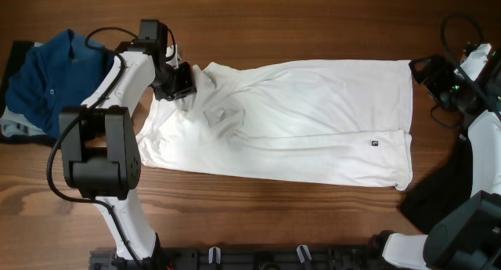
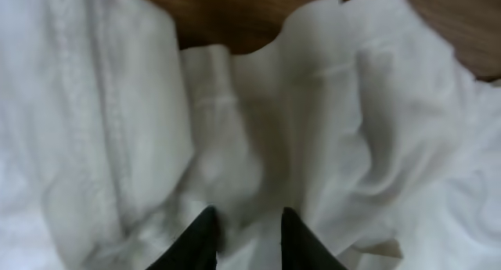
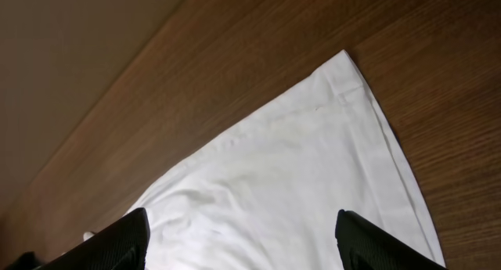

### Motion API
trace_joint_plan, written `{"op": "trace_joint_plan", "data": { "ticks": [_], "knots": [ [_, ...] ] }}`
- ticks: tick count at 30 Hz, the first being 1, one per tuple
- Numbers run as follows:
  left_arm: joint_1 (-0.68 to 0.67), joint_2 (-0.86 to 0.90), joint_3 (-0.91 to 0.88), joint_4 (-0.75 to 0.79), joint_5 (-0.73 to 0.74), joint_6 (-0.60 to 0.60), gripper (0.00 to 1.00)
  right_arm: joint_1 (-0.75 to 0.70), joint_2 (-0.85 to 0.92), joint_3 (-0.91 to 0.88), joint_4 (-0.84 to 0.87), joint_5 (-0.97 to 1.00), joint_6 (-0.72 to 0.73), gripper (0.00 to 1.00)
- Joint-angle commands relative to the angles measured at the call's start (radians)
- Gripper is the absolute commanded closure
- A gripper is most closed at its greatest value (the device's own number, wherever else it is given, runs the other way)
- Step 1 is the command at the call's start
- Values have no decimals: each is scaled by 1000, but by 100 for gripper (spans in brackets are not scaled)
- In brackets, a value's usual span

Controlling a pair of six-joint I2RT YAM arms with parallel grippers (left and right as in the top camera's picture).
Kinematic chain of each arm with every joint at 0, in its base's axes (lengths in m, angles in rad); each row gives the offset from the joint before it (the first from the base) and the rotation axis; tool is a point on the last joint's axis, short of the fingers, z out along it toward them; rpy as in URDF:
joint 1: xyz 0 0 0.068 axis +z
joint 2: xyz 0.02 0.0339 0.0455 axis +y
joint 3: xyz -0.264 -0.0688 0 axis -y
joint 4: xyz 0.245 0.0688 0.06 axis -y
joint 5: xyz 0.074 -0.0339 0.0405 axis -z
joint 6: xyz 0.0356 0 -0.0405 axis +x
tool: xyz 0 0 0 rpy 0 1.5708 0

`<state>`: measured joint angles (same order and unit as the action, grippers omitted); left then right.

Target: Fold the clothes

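Near the white shirt's point(image 1: 297, 113) hem, an unreadable dark label point(image 1: 374, 143); left end effector point(image 2: 246, 223) closing on fabric, right end effector point(image 3: 243, 239) apart.

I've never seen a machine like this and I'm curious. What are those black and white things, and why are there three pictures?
Those are two robot arms at a wooden table. Each ends in a two-fingered pincer. One picture looks down from above; the other two come from little cameras on the arms' wrists. A white shirt lies spread flat, a blue garment sits bunched at one end of the table, and something black lies at the other. The left pincer is down at the shirt's collar end, fingers nearly together in the bunched cloth; whether it grips is unclear. The right pincer hangs wide open over the shirt's bottom corner, holding nothing.
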<state>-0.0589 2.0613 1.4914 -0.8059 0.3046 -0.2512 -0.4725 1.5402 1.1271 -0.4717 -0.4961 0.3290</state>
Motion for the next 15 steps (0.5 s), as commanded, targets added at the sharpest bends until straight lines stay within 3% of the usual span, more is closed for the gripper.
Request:
{"op": "trace_joint_plan", "data": {
  "ticks": [1,6,7,9,10,15],
  "knots": [
    [-2,5,-7,38,122,-4,82,4,15,-4,-1,6,12,23],
    [-2,5,-7,35,117,2,90,4,15,-4,-1,6,12,24],
    [-3,5,-7,31,105,7,88,4,15,-4,-1,6,13,24],
    [-6,5,-8,17,58,8,69,4,15,-4,-1,6,14,24],
    [-9,6,-10,13,26,8,69,4,15,-4,-1,6,13,24],
    [-25,10,-26,21,0,7,96,4,15,-4,1,6,14,24]
  ]
}}
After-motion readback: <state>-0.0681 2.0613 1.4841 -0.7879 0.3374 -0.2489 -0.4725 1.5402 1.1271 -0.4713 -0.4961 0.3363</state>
